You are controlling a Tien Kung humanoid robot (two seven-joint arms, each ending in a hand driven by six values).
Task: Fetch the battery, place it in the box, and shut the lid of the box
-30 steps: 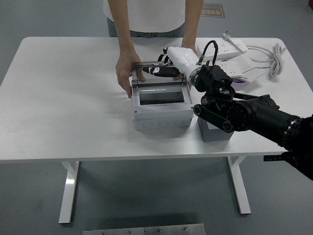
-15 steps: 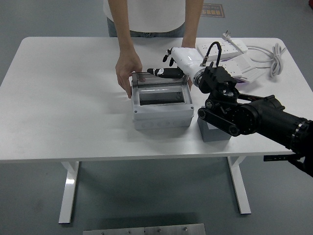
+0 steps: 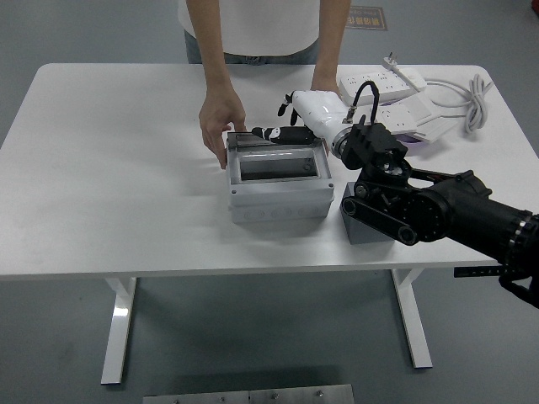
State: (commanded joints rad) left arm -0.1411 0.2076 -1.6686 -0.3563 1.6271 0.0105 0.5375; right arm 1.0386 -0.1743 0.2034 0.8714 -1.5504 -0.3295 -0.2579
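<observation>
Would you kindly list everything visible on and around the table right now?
Table: one, white, across the middle of the view.
Box: one, grey, table centre, lid still raised.
Block: one, grey, right of the box.
Power strips: two, white, far right, with white cable.
Person's hands: two, at the box's far corners.
Right robot hand: one, white with black fingers, on the lid's far edge.

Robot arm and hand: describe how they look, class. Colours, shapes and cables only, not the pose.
The right arm is black and bulky, built of rounded jointed segments. Its hand has a glossy white shell with black fingers. A black cable loops at the wrist. No left arm shows.
</observation>
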